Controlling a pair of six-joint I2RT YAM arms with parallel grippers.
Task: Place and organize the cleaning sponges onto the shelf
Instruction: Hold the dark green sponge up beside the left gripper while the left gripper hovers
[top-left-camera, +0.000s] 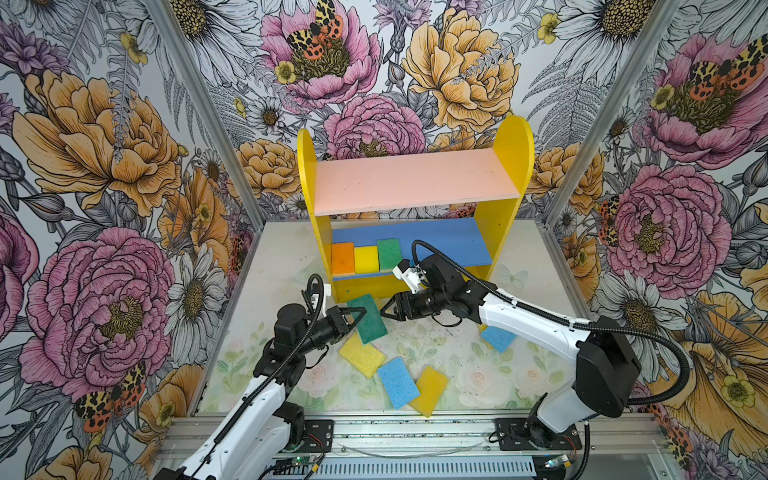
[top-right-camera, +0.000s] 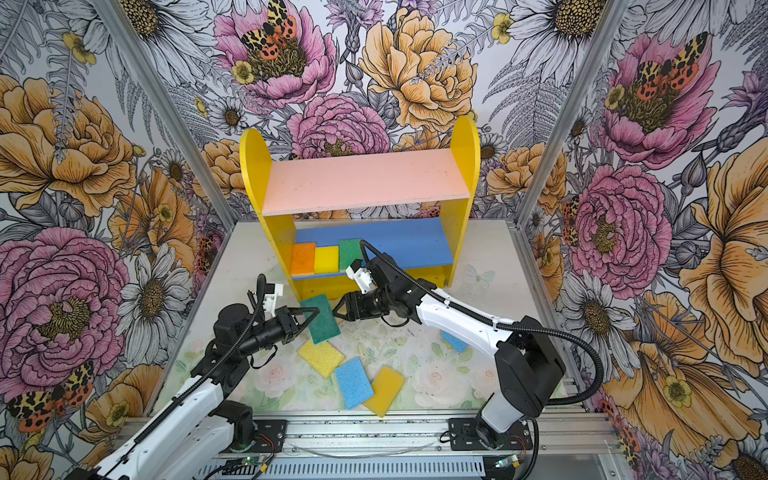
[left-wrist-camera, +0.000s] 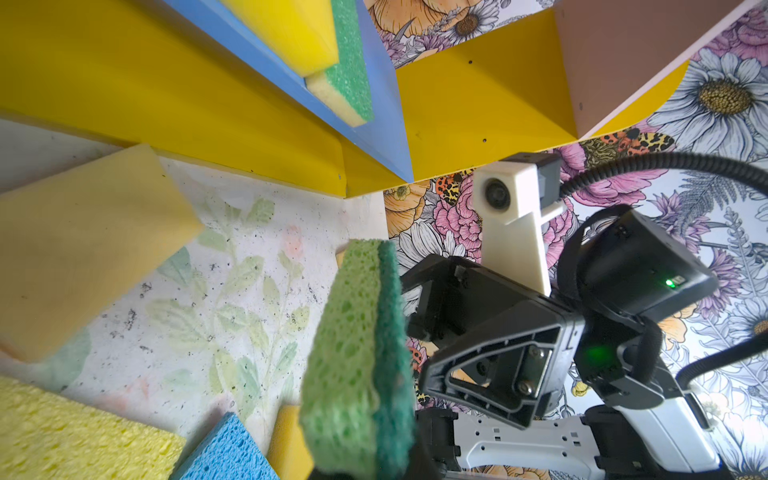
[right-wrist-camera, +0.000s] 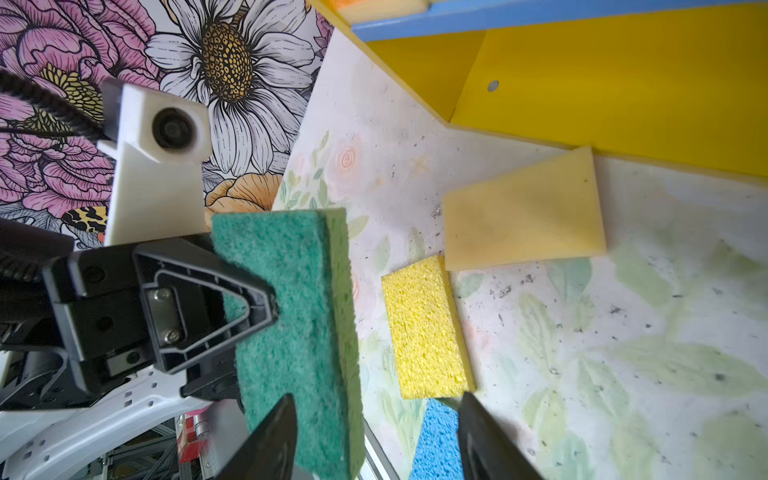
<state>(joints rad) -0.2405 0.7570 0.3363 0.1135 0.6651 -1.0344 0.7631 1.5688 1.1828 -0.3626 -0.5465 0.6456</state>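
Your light is bright and even, with soft shadows. Close to your left wrist camera, the green sponge (left-wrist-camera: 357, 353) blurs.

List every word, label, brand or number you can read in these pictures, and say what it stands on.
No text can be read anywhere.
Dark green rectangular foam sponge in the left gripper: no print.
Yellow wooden shelf: no label.
Small green circuit board: too small to read.
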